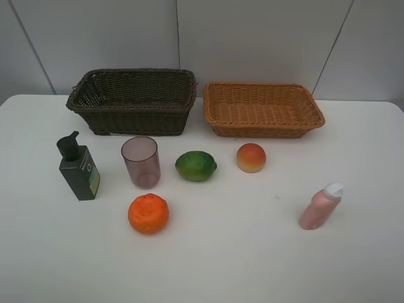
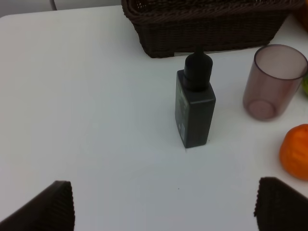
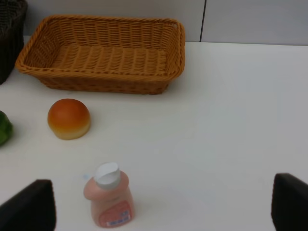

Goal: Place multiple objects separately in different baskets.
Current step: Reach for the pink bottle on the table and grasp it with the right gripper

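1. The left fingers (image 2: pixel 43 207) are standing wide apart and gripping nothing. They are hanging over bare surface (image 1: pixel 240 252) just short of the dark green pump bottle (image 2: pixel 195 108). That spread looks meant to take the bottle's upright body between them.
2. The right fingers (image 3: pixel 29 204) are likewise standing wide apart and empty. They are facing the pink bottle (image 3: pixel 109 198), which is standing on its base with the white cap up. It is sitting well apart from everything else, so a grasp there should be disturbing nothing.
3. The tangerine (image 1: pixel 148 213) is resting nearest the front edge, in front of the mauve cup (image 1: pixel 141 161) and not touching it.
4. The mauve cup, standing mouth up beside the pump bottle, is forming a loose row with the lime (image 1: pixel 196 165) and the peach (image 1: pixel 251 157). None are touching, probably so that each can be lifted singly.
5. Farthest back, the dark brown basket (image 1: pixel 136 120) and the tan basket (image 1: pixel 265 129) are sitting just beside each other, mouths up and holding nothing. All six objects are lying on the surface, so the sorting is not yet begun.
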Controlling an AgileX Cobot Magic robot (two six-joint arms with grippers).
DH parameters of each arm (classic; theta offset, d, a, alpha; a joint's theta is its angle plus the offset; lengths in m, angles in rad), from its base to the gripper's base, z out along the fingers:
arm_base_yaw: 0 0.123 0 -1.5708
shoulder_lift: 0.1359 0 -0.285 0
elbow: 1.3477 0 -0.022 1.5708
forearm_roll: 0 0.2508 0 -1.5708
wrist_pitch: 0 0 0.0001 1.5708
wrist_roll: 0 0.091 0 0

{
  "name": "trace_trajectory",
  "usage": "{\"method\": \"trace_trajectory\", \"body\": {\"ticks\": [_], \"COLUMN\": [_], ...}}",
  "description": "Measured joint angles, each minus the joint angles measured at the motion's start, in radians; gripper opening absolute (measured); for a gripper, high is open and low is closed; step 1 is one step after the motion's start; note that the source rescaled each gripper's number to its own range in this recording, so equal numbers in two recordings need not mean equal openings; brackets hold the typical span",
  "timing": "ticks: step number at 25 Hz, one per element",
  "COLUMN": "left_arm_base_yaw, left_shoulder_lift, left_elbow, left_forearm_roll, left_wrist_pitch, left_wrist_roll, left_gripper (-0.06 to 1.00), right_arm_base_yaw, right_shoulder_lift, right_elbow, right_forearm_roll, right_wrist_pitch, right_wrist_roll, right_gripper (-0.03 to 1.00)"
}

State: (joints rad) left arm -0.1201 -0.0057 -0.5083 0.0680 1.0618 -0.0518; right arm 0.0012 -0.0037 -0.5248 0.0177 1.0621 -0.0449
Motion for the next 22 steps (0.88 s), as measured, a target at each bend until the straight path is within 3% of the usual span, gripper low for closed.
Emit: {"method": "trace_trajectory", "body": {"ticks": [16, 22], "left_arm_base_yaw": [0.0, 0.0], "left_shoulder_lift": [0.0, 0.0], "left_elbow": [0.0, 0.0], "left_forearm_roll": [0.0, 0.0], "left_wrist_pitch": [0.0, 0.0], "left_wrist_roll": [0.0, 0.0], "left_gripper": [0.97, 0.97], "right_arm_base_yaw": [0.0, 0.0], "right_shoulder_lift": [0.005, 0.211], "right_elbow": [0.0, -0.013], "right_forearm_roll": [0.0, 0.015], "right_wrist_pitch": [0.0, -0.014], "right_wrist_roll": [0.0, 0.0], "right_gripper": [0.95, 0.95]}}
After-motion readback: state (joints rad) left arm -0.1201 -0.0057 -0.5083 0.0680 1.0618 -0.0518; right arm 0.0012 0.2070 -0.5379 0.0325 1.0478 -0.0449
